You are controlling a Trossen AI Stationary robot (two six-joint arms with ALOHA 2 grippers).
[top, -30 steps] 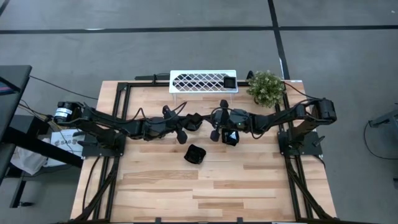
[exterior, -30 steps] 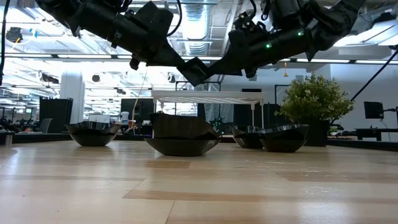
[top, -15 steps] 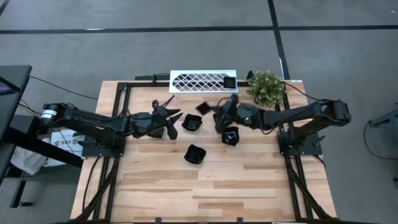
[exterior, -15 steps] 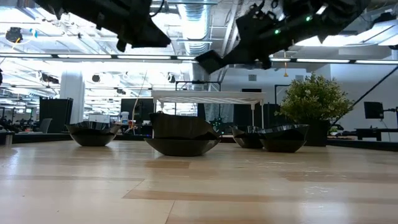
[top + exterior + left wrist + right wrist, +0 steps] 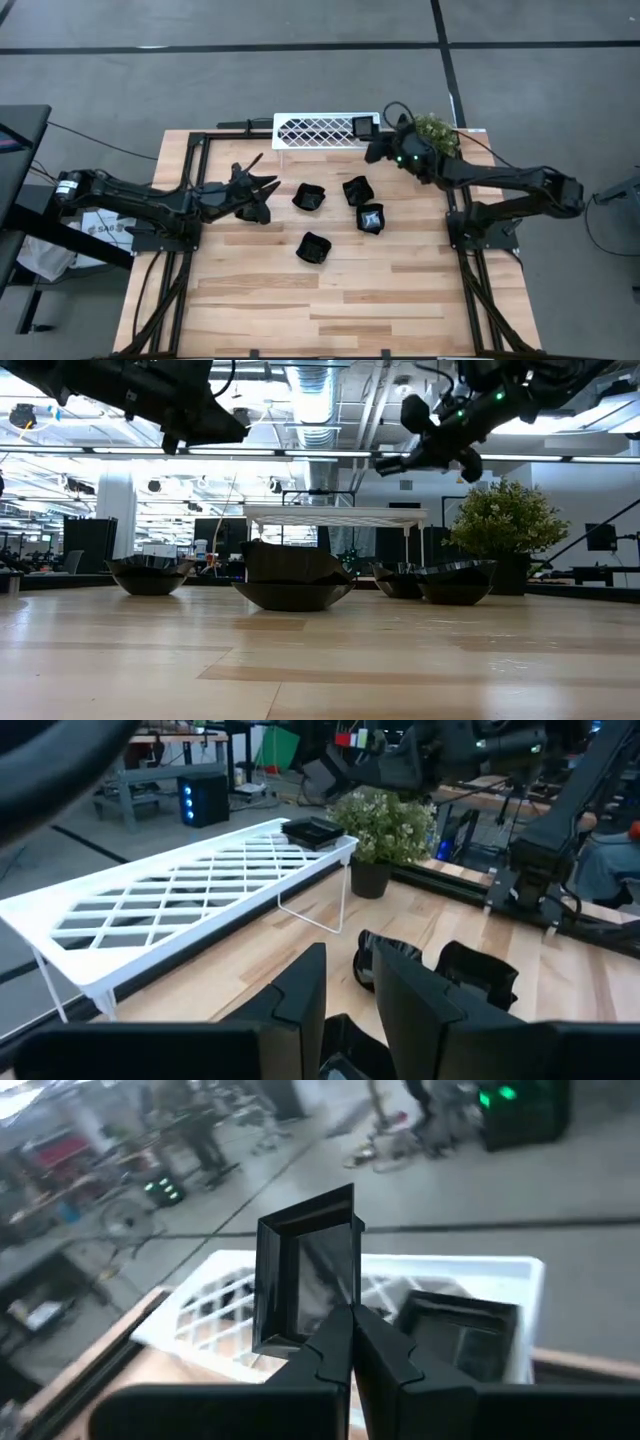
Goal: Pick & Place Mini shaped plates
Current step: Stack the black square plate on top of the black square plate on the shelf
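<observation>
The right pincer [image 5: 345, 1342], clenched on a square plate [image 5: 305, 1275], hangs over the white rack [image 5: 320, 130] at the bench's far edge beside another plate [image 5: 460, 1330]. Next, I'd guess: lower and release. Left pincer [image 5: 262, 190] waits empty, part-open.

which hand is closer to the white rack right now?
Right. The right hand hovers at the rack's plant-side end, holding a square black plate. The left hand is out over the table, left of the plates.

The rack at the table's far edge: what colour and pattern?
White, with a diamond lattice top; clearest in the left wrist view.
</observation>
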